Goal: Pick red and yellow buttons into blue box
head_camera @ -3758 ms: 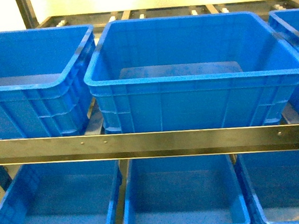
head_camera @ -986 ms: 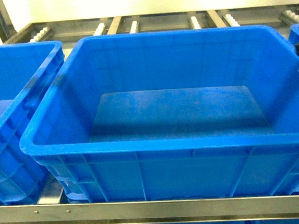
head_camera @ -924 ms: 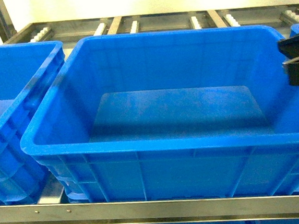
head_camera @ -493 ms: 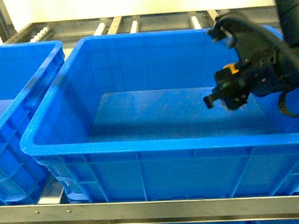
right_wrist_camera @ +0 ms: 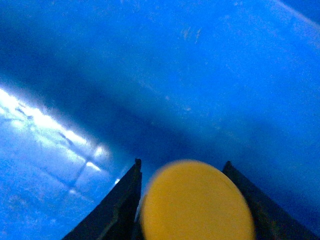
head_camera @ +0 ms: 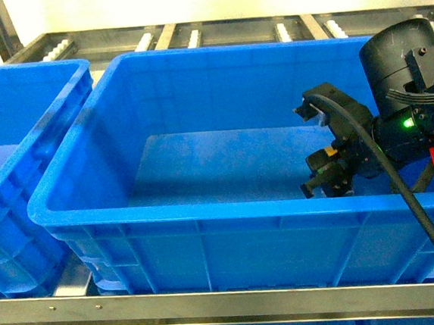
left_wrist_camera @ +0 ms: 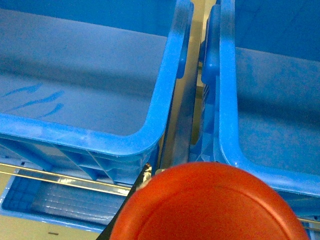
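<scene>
Right gripper (head_camera: 326,177) sits low inside the blue box (head_camera: 206,209), opening to let go of the yellow button (right_wrist_camera: 197,205); the right wrist view shows its round yellow cap between the two dark fingers (right_wrist_camera: 117,210), above the box floor. The red button (left_wrist_camera: 210,202) fills the bottom of the left wrist view, its cap close under the camera, so it looks gripped by the left gripper, which is closed on the button; it hangs over the gap between two crates, outside the target box. Both buttons are likely light, rigid plastic with smooth domed caps that could slip, so the blocky base under the cap seems the safer hold, and a short drop should not hurt them. Count: one red button, one yellow button, one target box, one neighbouring crate (head_camera: 25,141) to its left on the shelf (head_camera: 214,303).
</scene>
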